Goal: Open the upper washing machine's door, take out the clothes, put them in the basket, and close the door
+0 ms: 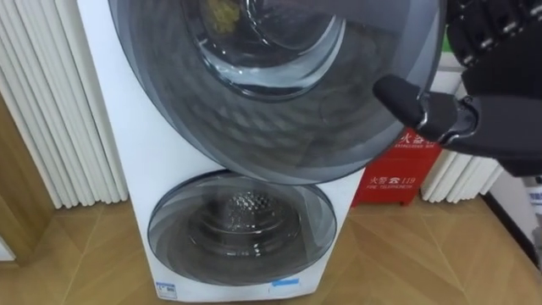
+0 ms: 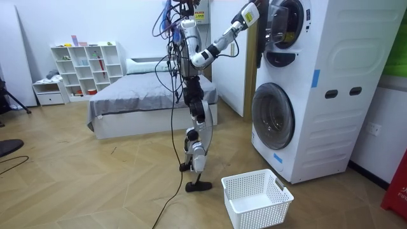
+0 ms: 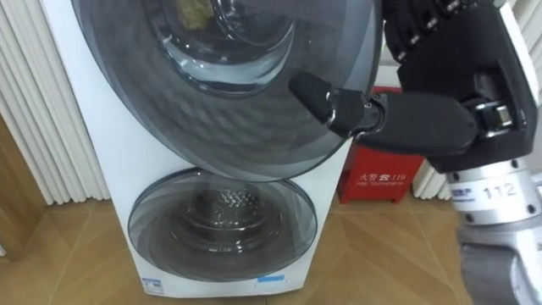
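Clothes (image 1: 222, 13): just a yellowish patch behind the glass of the upper door (image 1: 254, 127), so judged to be inside the upper drum, nothing out yet. Right hand (image 3: 449, 110) was open against that door's right rim, thumb (image 3: 326, 97) laid over the front, fingers bent at the edge. Door looked swung partly toward the robot, overlapping the lower door (image 1: 241, 229) in the eye views. Robot stood upright facing the washer (image 2: 331, 95), arm raised. Basket (image 2: 257, 197) sat on the floor near its feet, just before the washer.

Step in hand, by my read: opening the door. To do it well: keep the hand at the rim, pull along the hinge arc rather than straight back, and swing the door fully clear before reaching in. Risk: the open hand's hold looked shallow on a smooth rim and could slip; the door could swing back if let go early
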Controlling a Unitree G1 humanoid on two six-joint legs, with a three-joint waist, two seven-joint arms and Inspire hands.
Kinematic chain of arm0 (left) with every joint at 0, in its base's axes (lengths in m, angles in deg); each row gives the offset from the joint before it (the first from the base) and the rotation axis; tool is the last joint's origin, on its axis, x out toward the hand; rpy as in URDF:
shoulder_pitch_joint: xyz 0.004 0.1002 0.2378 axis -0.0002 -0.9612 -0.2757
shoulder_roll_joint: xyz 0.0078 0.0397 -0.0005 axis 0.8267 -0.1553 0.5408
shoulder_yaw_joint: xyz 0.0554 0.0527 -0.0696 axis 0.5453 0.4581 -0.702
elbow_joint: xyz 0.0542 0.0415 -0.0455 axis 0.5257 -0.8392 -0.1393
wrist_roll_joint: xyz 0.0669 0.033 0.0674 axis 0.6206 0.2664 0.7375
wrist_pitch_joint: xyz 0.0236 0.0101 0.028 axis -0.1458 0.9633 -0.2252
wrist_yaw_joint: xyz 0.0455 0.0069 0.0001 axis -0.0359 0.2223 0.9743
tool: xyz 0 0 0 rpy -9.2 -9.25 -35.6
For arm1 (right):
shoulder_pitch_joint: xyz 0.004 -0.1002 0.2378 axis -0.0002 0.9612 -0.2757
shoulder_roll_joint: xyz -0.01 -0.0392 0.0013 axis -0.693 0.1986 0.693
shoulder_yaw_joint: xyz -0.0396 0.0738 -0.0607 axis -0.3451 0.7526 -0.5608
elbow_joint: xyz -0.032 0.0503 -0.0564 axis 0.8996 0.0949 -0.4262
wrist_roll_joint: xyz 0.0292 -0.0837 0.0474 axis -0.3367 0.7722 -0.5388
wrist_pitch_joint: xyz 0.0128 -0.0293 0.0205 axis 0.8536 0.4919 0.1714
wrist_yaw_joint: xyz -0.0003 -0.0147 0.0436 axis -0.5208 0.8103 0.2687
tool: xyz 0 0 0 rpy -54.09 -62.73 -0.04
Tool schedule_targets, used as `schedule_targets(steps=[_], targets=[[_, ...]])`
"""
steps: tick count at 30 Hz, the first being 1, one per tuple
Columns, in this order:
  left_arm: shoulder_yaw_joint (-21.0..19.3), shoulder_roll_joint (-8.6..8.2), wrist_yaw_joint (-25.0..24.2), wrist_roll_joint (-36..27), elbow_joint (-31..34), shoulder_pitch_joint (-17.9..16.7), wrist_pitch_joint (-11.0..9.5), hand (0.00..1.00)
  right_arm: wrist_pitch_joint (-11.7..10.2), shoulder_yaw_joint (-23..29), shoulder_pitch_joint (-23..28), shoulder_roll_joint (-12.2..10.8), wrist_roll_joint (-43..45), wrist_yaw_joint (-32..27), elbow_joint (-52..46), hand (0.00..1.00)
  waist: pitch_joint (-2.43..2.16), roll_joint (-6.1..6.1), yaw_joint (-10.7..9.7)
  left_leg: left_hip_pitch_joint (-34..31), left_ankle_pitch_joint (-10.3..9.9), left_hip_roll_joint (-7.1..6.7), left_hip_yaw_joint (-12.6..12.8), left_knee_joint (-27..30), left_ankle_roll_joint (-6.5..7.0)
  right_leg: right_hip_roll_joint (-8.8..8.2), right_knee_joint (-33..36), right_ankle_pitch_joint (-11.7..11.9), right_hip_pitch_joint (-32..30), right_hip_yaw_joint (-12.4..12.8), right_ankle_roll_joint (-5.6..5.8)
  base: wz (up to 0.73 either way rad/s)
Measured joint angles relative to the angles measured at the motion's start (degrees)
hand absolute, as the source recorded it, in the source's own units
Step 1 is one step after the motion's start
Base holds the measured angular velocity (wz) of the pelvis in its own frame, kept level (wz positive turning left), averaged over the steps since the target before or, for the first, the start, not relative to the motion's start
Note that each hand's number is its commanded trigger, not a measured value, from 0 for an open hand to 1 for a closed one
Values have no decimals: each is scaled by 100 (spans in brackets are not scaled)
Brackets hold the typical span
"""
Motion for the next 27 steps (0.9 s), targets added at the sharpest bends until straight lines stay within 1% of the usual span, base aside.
schedule_targets(steps=[1, 2, 3, 4, 5, 6, 8, 10, 12, 13, 16, 17, 20, 21, 22, 27], targets=[[39, 0, 0, -3, -10, 65, 1, 0, -136, -78, -5, -122, -8, 5, 98, 0, -4, 20, 25, 7, 0, 9, 13, 5, 0, 6, 4, 6, 3, 4, -6, 0], [63, 0, 0, 0, -15, 85, 1, 0, -197, -116, -6, -163, -57, 8, 142, 0, -4, 30, 45, 13, 0, 14, 24, 6, -1, 11, 8, 9, 2, 16, -9, -13], [165, 12, 0, -4, -23, 119, 0, 0, -319, -196, -6, -211, -196, 4, 222, 0, 1, 56, 136, 28, -6, 34, 88, 4, -11, 34, 5, 24, -7, 62, -19, -17], [197, 18, 0, -5, -21, 138, -7, 0, -361, -222, -7, -242, -245, 3, 241, 0, 5, 67, 169, 29, -9, 45, 106, 1, -17, 45, -2, 32, -10, 80, -26, -16], [280, 38, 0, -4, -22, 155, -11, 0, -448, -306, -7, -295, -367, 3, 280, 0, 6, 82, 177, 26, -10, 58, 107, -3, -26, 55, -5, 35, -12, 81, -32, -7], [368, 45, 0, -3, -24, 155, -10, 0, -531, -406, -9, -299, -445, 3, 318, 0, 5, 104, 178, 26, -9, 65, 105, -10, -33, 62, -5, 36, -13, 83, -35, 0], [440, 44, -1, 3, -25, 178, -9, 0, -624, -498, -23, -301, -523, 5, 358, 0, 9, 128, 187, 19, -4, 69, 100, -11, -41, 68, 1, 38, -22, 84, -39, 0], [436, 55, -1, 8, -38, 159, -15, 0, -675, -529, -33, -305, -577, 5, 364, 0, 9, 124, 245, -17, 3, 70, 102, -10, -49, 72, 13, 39, -84, 98, -43, -5], [433, 58, -1, 9, -120, 164, -33, 0, -694, -534, -32, -335, -577, 5, 363, 0, -3, 121, 268, -40, 5, 70, 89, 10, -50, 76, 13, 46, -105, 100, -52, -3], [434, 57, -1, 11, -160, 164, -41, 0, -700, -538, -32, -353, -577, 6, 351, 0, -17, 118, 268, -42, 6, 70, 84, 22, -51, 76, 17, 47, -105, 98, -54, 0], [462, 62, -5, 4, -199, 161, -40, 0, -712, -578, -103, -548, -577, 5, 328, 0, -25, 104, 274, -67, 7, 71, 61, 74, -50, 76, 23, 50, -105, 92, -58, 0], [473, 64, -10, 2, -198, 165, -41, 0, -715, -596, -120, -566, -579, 5, 328, 0, -25, 104, 273, -68, 7, 71, 60, 81, -50, 75, 24, 50, -104, 93, -58, 0], [554, 73, -47, 1, -198, 237, -44, 0, -715, -657, -153, -559, -569, 5, 277, 0, -18, 87, 272, -78, 7, 71, 39, 102, -50, 70, 21, 50, -102, 81, -59, 2], [556, 73, -54, 1, -198, 282, -44, 0, -714, -686, -153, -559, -563, 5, 239, 0, -23, 93, 272, -87, 7, 70, 22, 115, -49, 67, 18, 50, -103, 74, -59, 5], [556, 73, -59, 2, -198, 303, -44, 0, -713, -710, -154, -558, -563, 5, 221, 0, -16, 81, 274, -87, 7, 69, 20, 117, -49, 66, 15, 50, -104, 72, -59, 0], [559, 78, -150, -18, -198, 428, -42, 0, -640, -1095, -380, -540, -567, 145, 147, 0, -16, 82, 274, -93, 7, 68, -3, 151, -49, 62, 18, 50, -105, 67, -58, 0]])
